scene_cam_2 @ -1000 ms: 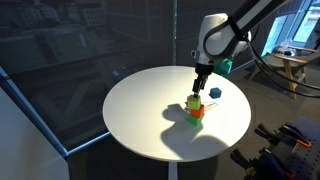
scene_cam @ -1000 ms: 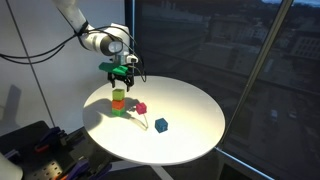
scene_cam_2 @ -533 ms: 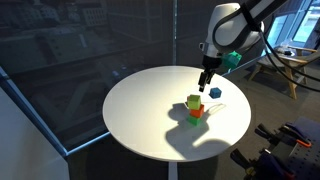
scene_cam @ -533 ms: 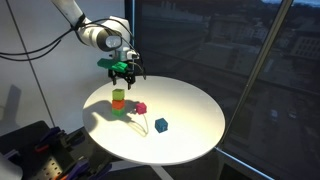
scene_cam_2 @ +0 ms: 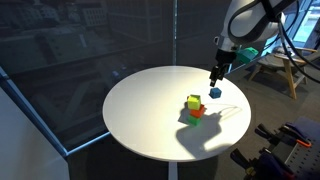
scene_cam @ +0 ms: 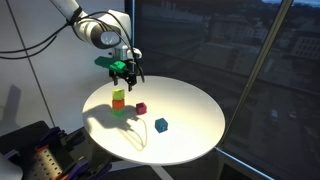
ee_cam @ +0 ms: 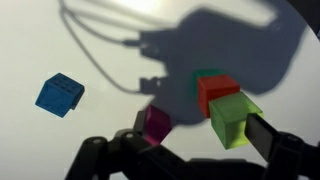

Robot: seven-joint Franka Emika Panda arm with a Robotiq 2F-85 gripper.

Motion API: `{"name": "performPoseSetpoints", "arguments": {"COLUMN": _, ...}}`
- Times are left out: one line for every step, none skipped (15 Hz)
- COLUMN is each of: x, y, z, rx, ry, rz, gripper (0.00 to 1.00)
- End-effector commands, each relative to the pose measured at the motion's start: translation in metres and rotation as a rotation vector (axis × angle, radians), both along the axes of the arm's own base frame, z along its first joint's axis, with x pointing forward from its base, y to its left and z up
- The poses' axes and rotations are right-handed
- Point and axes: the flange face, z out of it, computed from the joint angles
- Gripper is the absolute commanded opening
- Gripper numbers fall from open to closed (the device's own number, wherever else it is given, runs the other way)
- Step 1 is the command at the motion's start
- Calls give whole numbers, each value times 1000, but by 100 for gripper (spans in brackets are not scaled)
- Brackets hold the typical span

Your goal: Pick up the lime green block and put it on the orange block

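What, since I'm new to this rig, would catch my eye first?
The little tower on the round white table: the lime green block sits on the orange block. Above it, slightly to one side, hangs the gripper, open and empty, while a blue block lies apart.

Round white table (scene_cam: 195, 105), dark glass panels (scene_cam: 225, 45) behind; bright light, sharp shadows.

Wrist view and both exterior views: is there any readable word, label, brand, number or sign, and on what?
None can be read. The lime green block, orange block and pink block show plain faces, and the white table carries no print. Any marking on the end effector is too small to tell.
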Motion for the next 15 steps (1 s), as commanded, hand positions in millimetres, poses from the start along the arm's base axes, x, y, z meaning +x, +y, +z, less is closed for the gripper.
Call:
{"name": "performPoseSetpoints", "arguments": {"x": -22, "y": -18, "z": 15, "rx": 4, "ry": -26, "rz": -120, "gripper": 100}}
{"name": "performPoseSetpoints", "arguments": {"x": -26, "y": -22, "z": 17, "rx": 2, "ry": -35, "rz": -150, "gripper": 100}}
{"name": "performPoseSetpoints", "arguments": {"x": -30, "y": -24, "z": 19, "rx": 2, "ry": -44, "rz": -182, "gripper": 100}}
{"name": "performPoseSetpoints", "arguments": {"x": -34, "y": -25, "z": 21, "rx": 2, "ry": -54, "rz": -213, "gripper": 100}}
{"name": "performPoseSetpoints", "arguments": {"x": -37, "y": -25, "z": 22, "rx": 1, "ry": -61, "rz": -236, "gripper": 100}}
{"name": "performPoseSetpoints", "arguments": {"x": -40, "y": -24, "z": 24, "rx": 3, "ry": -68, "rz": -256, "gripper": 100}}
{"name": "performPoseSetpoints", "arguments": {"x": -42, "y": -23, "z": 26, "rx": 3, "ry": -73, "rz": -270, "gripper": 100}}
{"name": "performPoseSetpoints", "arguments": {"x": -44, "y": -21, "z": 27, "rx": 5, "ry": -77, "rz": -280, "gripper": 100}}
{"name": "performPoseSetpoints", "arguments": {"x": -45, "y": -19, "z": 29, "rx": 5, "ry": -80, "rz": -288, "gripper": 100}}
{"name": "performPoseSetpoints", "arguments": {"x": -46, "y": -17, "z": 31, "rx": 5, "ry": -82, "rz": -291, "gripper": 100}}
{"name": "performPoseSetpoints", "arguments": {"x": -47, "y": -15, "z": 33, "rx": 6, "ry": -85, "rz": -294, "gripper": 100}}
{"name": "performPoseSetpoints", "arguments": {"x": -47, "y": -13, "z": 35, "rx": 7, "ry": -88, "rz": -298, "gripper": 100}}
{"name": "performPoseSetpoints", "arguments": {"x": -47, "y": -11, "z": 37, "rx": 8, "ry": -91, "rz": -299, "gripper": 100}}
{"name": "performPoseSetpoints", "arguments": {"x": -47, "y": -9, "z": 40, "rx": 10, "ry": -95, "rz": -302, "gripper": 100}}
{"name": "performPoseSetpoints", "arguments": {"x": -48, "y": -7, "z": 43, "rx": 11, "ry": -98, "rz": -302, "gripper": 100}}
